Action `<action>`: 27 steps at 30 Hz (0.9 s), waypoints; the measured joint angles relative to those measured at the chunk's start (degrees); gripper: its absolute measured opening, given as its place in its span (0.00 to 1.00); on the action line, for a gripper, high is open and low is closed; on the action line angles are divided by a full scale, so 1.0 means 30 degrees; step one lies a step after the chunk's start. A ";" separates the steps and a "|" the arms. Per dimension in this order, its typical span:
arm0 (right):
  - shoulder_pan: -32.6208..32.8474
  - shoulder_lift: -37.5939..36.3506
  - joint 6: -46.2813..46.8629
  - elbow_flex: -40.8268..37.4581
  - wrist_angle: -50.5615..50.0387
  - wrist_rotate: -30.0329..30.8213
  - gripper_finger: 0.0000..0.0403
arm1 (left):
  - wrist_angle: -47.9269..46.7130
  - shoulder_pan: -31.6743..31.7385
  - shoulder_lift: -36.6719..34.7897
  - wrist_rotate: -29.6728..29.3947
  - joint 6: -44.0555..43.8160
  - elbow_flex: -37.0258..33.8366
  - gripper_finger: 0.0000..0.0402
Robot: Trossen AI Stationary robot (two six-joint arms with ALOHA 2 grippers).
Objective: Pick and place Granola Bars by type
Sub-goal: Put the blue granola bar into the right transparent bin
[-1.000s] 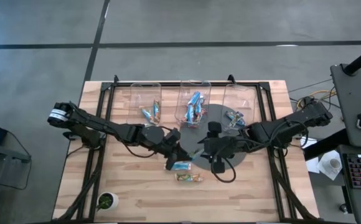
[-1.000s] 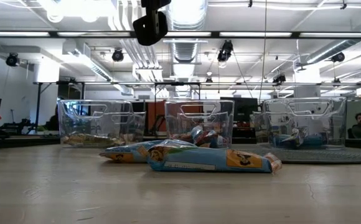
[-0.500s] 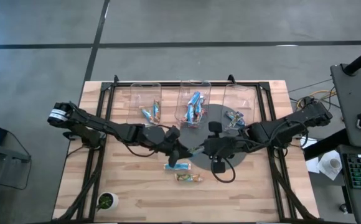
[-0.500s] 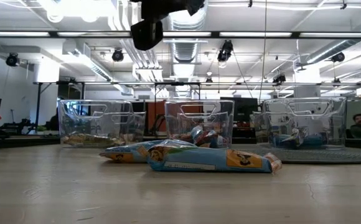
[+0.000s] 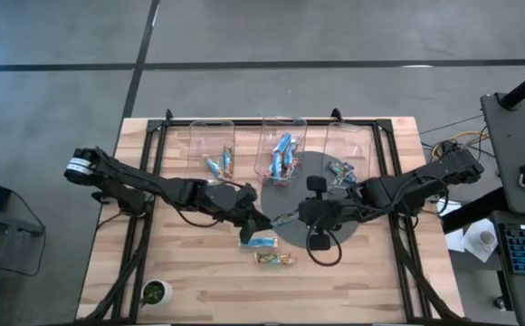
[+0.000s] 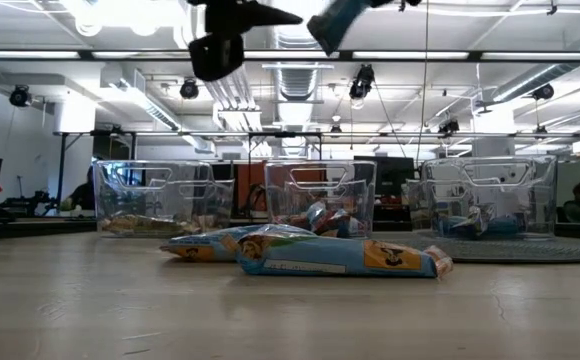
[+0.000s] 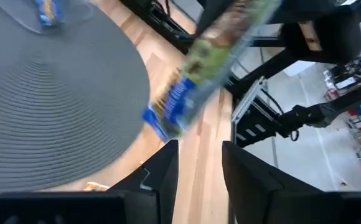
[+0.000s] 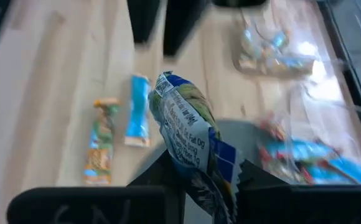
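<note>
A granola bar (image 8: 190,134) in a green and blue wrapper is up in the air over the table's middle, with my right gripper (image 8: 208,177) shut on it. In the high view that gripper (image 5: 291,217) faces my left gripper (image 5: 255,223), which stands just left of the bar (image 7: 215,62), open with nothing between its fingers (image 7: 199,152). A blue bar (image 5: 261,241) and a yellow-orange bar (image 5: 274,258) lie flat on the wood below. More bars lie in three clear bins (image 5: 283,149) at the far side. My right gripper pinches one end of the bar (image 8: 200,163) between its two fingers. The fingers slant down and point toward the table's left. The bar sticks out beyond them toward my left gripper, its free end (image 8: 167,84) foremost, lifted clear of the table.
A round grey mat (image 5: 330,195) lies under my right arm, right of centre. The bins stand in a row along the far edge (image 5: 213,149) (image 5: 348,154). A small potted plant (image 5: 157,292) sits at the near left corner. Black rails (image 5: 145,181) run along both table sides.
My left gripper has drawn back a little toward the table's left and far edge, away from the bar, which stays in my right gripper. In the low view the bar's free end has come into sight at the top.
</note>
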 joint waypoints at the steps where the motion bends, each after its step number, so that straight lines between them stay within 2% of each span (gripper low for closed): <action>1: 0.0000 -0.0025 0.0298 0.0000 -0.0397 0.0359 0.08 | -0.0418 -0.0004 -0.0293 -0.0165 0.0110 0.0000 0.26; 4: 0.0000 -0.0236 0.1574 0.0000 -0.1948 0.1772 0.08 | -0.1844 -0.0028 -0.0808 -0.1044 0.0151 0.0000 0.26; 7: 0.0000 -0.0563 0.3779 0.0007 -0.4366 0.4000 0.08 | -0.2936 -0.0051 -0.1196 -0.1894 -0.0045 0.0000 0.26; 11: -0.0193 -0.1140 0.8987 0.0007 -0.9294 0.7041 0.08 | -0.3368 -0.0068 -0.1169 -0.2072 -0.0089 0.0000 0.26; 14: -0.0839 -0.1750 1.3593 -0.0072 -1.3110 0.7724 0.08 | -0.3331 -0.0112 -0.0997 -0.2078 -0.0097 0.0000 0.26; 16: -0.1465 -0.2298 1.5444 -0.0467 -1.4661 0.7774 0.08 | -0.3281 -0.0167 -0.0864 -0.2092 -0.0104 0.0000 0.26; 22: -0.5015 -0.4120 1.6150 -0.2155 -1.4700 0.7523 0.08 | -0.3292 -0.0182 -0.0722 -0.2107 -0.0113 0.0000 0.26; 27: -0.8879 -0.4655 1.3990 -0.3659 -1.3308 0.7468 0.08 | -0.3272 -0.0211 -0.0715 -0.2340 -0.0330 0.0000 0.26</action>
